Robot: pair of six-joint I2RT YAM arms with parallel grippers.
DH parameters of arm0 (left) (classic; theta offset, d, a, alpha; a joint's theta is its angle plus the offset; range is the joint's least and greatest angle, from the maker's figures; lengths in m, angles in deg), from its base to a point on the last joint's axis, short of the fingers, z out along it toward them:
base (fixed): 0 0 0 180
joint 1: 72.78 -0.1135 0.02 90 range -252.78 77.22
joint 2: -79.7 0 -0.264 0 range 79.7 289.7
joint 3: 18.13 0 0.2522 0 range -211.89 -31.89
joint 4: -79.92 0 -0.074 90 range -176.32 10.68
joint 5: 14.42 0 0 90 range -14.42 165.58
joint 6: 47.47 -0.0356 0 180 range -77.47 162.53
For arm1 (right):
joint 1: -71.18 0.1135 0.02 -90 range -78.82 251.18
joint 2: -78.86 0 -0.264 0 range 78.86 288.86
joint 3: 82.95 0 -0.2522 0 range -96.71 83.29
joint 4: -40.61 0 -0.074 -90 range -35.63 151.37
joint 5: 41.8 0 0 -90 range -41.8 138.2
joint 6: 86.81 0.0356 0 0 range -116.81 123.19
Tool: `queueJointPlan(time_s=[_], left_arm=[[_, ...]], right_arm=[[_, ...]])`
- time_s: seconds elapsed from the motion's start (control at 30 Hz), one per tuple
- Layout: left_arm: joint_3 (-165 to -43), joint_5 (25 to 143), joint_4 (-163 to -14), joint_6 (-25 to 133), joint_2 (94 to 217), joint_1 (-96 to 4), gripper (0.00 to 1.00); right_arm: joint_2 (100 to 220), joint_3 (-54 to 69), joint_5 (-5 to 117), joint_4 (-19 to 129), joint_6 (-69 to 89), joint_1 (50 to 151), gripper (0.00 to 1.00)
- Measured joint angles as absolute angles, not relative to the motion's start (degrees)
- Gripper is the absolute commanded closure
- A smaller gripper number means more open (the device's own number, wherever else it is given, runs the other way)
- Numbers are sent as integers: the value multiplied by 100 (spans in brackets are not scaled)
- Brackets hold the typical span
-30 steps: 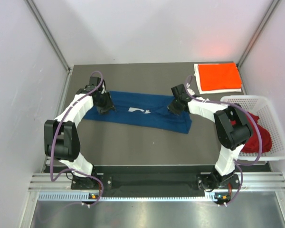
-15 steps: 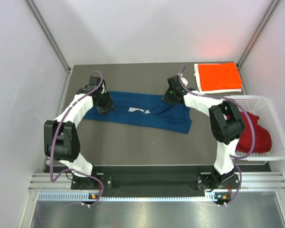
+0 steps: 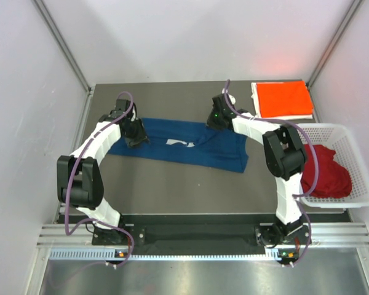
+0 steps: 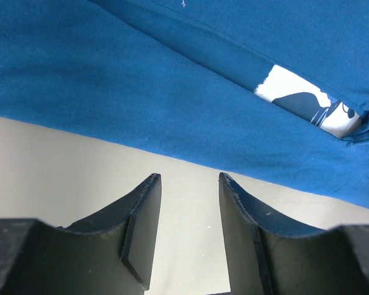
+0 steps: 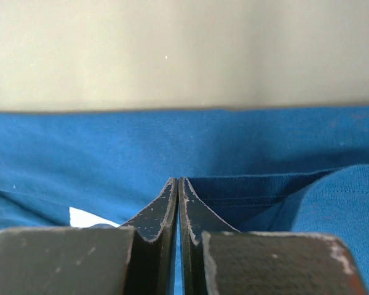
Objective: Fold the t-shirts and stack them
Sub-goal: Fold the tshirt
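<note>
Navy blue t-shirt [image 3: 178,144]: laid flat as a long folded strip across the middle of the grey table [image 3: 172,184], running left to right and slanting slightly nearer at its right end. A white print [image 3: 179,142] is shown near the middle of the strip.

Left gripper [image 3: 135,132]: held above the left end of the strip. In the left wrist view its jaws are spread part-way, bare table is seen between the fingers [image 4: 141,221], and the cloth lies just beyond the fingertips; nothing is held.

Right gripper [image 3: 216,117]: placed at the far edge of the strip, right of its middle. In the right wrist view its jaws are pressed together, with the tips against the blue cloth beside a hemmed fold; whether any cloth is caught between them cannot be told.

Orange-red t-shirt [image 3: 285,98]: folded into a neat rectangle and laid at the far right corner of the table, well apart from the blue one.

Dark red t-shirt [image 3: 326,175]: crumpled and unfolded, lying inside the white lattice basket [image 3: 320,126] at the right edge of the table, behind the right arm.
</note>
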State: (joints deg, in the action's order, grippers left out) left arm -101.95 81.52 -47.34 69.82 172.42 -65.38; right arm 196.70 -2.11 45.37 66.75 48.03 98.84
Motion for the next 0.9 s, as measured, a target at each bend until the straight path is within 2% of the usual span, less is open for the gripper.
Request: queueJointPlan(time_s=[0.7,0.77,0.8,0.9], left_arm=[[-10193,8066,-4736,6982,17242,-6523,52],[-10193,8069,-4738,6982,17242,-6519,52],[-10193,8069,-4738,6982,17242,-6519,51],[-10193,8069,-4738,6982,17242,-6519,51]], right_arm=[[20107,-699,4644,6601,4378,10026,99],[20140,-738,4706,6603,4328,10033,92],[20164,-784,4782,6629,4280,10033,84],[20183,-931,4907,6660,4145,10033,68]])
